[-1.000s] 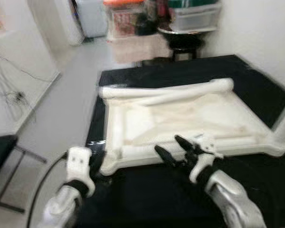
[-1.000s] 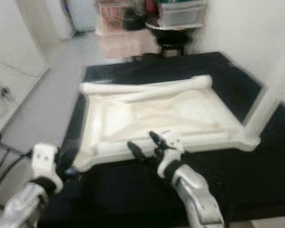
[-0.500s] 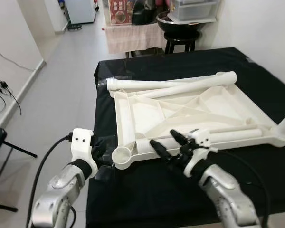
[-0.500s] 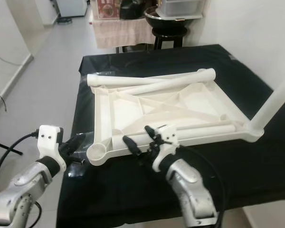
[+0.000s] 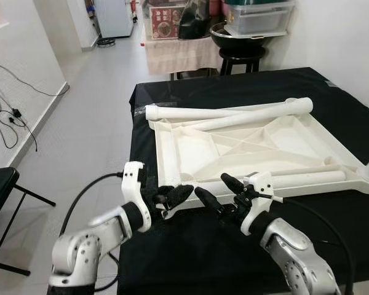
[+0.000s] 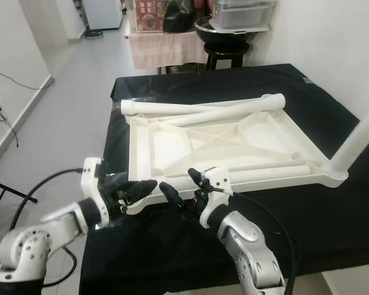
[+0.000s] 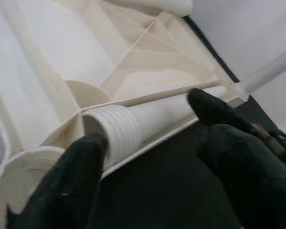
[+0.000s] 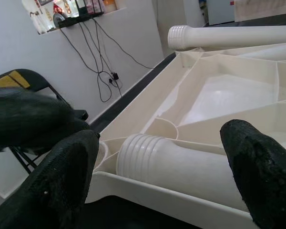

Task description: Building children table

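Both grippers are hovering with open fingers at the near edge of the inverted white tabletop: left gripper, right gripper.

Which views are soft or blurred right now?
Left eye view: left arm slightly smeared by motion, the rest sharp. Right eye view: left arm smeared by motion, left gripper soft. Left wrist view: black fingers out of focus, threaded leg slightly soft. Right wrist view: tabletop crisp, near fingers blurred.

Both silver arms are reaching forward, left gripper and right gripper hovering side by side, fingers spread.
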